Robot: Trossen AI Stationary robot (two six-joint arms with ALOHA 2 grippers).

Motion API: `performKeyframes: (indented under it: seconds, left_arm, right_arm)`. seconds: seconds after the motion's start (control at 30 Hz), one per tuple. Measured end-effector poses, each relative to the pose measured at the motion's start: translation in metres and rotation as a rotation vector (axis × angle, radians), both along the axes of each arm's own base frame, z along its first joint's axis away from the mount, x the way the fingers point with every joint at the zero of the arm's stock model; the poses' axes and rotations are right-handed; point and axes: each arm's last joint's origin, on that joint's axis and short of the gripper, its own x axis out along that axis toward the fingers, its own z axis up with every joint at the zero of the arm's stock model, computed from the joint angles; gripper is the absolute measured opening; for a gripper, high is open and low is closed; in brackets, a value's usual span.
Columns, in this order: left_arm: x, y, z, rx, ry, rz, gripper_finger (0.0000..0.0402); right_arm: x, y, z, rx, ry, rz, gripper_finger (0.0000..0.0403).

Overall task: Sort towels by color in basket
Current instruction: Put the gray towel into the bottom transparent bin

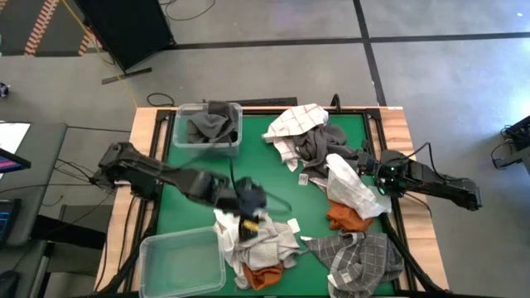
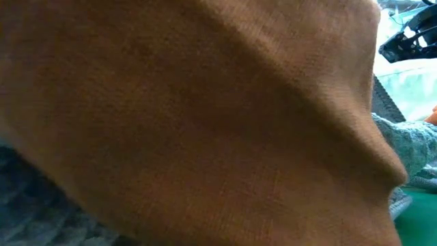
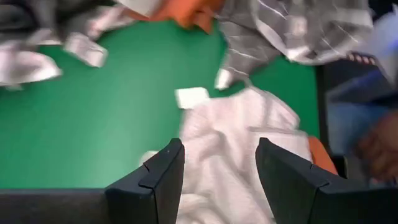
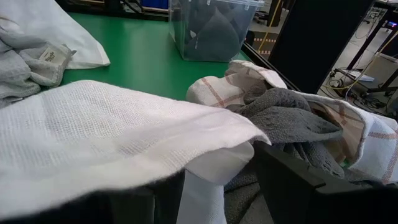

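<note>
Seen from above, towels lie scattered over the green desk (image 1: 207,170). The left tool (image 1: 252,201) hovers released over a white towel (image 1: 263,238) near an empty clear bin (image 1: 180,263). The right tool (image 1: 374,178) sits at the right edge, a white towel (image 1: 352,186) draped over its fingers. Dark grey towels (image 1: 211,126) fill the far bin (image 1: 207,141).

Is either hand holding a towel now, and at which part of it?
The left hand is open above a white towel and holds nothing. The right hand has a white towel draped over its fingers; a grip cannot be told.
</note>
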Motion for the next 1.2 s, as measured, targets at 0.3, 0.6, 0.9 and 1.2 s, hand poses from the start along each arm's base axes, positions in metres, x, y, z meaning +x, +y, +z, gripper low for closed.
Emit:
performKeyframes:
  seconds: [0.3,0.6,0.9,1.2]
  left_arm:
    - [0.019,-0.058,-0.049,0.000,0.045,-0.159,0.0190]
    - [0.028,-0.069,-0.077,0.064,0.095,-0.176,0.0190]
    - [0.031,-0.070,-0.087,0.054,0.085,-0.188,0.0190]
    - [0.039,-0.071,-0.108,-0.010,0.117,-0.233,0.0190]
  right_arm:
    - [0.000,0.000,0.000,0.000,0.001,-0.001,0.0217]
    - [0.000,0.000,0.000,0.000,0.001,-0.001,0.0217]
    - [0.000,0.000,0.000,-0.001,0.000,-0.002,0.0217]
    - [0.000,0.000,0.000,-0.002,0.000,-0.005,0.0217]
